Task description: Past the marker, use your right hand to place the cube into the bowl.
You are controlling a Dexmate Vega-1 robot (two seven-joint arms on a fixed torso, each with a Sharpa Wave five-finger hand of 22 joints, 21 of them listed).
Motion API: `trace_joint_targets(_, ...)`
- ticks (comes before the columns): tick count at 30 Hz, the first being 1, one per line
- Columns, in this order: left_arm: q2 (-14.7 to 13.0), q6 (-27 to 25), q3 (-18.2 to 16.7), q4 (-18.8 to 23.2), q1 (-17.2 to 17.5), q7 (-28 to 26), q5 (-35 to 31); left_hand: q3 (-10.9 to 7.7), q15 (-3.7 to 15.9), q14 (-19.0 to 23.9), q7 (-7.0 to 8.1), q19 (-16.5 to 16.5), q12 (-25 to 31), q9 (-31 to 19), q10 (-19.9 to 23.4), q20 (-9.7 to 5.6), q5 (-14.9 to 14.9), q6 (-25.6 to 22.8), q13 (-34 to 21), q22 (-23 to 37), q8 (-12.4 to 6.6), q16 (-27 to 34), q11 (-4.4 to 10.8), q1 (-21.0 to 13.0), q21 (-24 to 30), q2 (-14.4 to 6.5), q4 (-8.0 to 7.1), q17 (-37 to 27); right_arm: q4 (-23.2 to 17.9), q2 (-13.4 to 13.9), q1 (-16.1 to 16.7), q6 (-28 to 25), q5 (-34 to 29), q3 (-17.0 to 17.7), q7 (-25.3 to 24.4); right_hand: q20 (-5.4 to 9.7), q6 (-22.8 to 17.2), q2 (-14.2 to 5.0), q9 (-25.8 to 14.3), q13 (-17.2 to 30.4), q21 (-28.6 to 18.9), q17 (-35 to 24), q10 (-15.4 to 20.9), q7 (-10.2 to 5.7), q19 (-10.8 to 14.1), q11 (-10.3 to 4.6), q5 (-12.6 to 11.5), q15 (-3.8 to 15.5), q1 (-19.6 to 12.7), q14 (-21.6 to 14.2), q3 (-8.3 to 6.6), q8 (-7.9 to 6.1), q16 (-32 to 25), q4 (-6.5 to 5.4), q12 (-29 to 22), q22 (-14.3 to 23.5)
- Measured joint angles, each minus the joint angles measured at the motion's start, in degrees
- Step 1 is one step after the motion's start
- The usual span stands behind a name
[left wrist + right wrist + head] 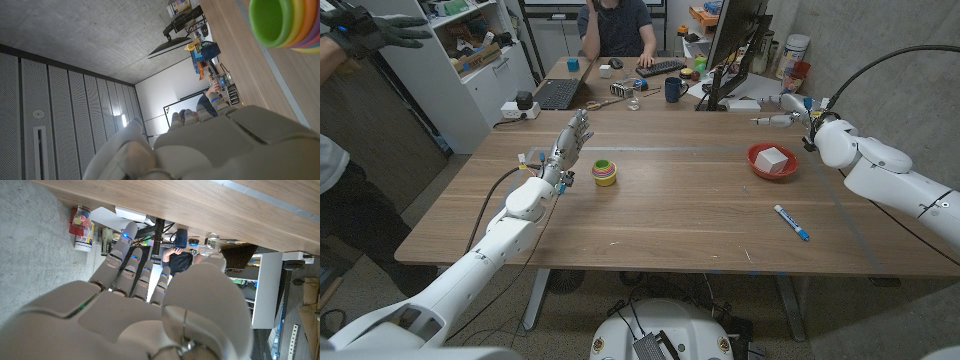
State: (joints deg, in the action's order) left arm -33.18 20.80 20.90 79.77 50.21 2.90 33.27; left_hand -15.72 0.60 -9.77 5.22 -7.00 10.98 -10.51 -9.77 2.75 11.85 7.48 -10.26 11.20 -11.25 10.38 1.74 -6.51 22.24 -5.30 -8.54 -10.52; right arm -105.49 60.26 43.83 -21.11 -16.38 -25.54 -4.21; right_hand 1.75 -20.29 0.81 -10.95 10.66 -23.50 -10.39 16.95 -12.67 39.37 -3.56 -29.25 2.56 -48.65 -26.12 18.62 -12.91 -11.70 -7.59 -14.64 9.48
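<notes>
A white cube (773, 158) lies inside the red bowl (756, 163) on the right side of the table. Nearer the front edge lies a blue and white marker (790, 222). My right hand (790, 110) hovers just beyond the bowl toward the table's far right, its fingers (131, 260) stretched out with nothing in them. On the left side my left hand (571, 138) is raised above the table, fingers straight and apart, holding nothing; its palm (200, 145) shows in the left wrist view.
A stack of coloured cups (605, 172) (280, 22) stands right of my left hand. A laptop (556, 94), a dark mug (674, 90), a keyboard (661, 68) and a monitor (732, 40) crowd the far end, where a person (615, 25) sits. Another person's gloved hand (370, 28) is at far left.
</notes>
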Motion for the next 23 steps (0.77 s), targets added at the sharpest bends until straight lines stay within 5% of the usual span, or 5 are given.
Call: trace_joint_targets(23,-1.3,0.2,-1.1,3.3,3.3,-0.8,0.5,0.0,0.0,0.0,0.0,0.0,0.0,0.0,0.0,0.0,0.0,0.0,0.0,0.0,0.0,0.0,0.0,0.0,0.0,0.0,0.0,0.0,-5.4,2.3,6.3,0.6,1.7,4.9,-4.5,0.41,-0.9,-0.07,0.0,0.0,0.7,0.0,0.3,0.08,0.4,-0.12,0.0,0.21,-0.1,-0.8,0.0,0.22,0.0,0.0,0.0,0.0)
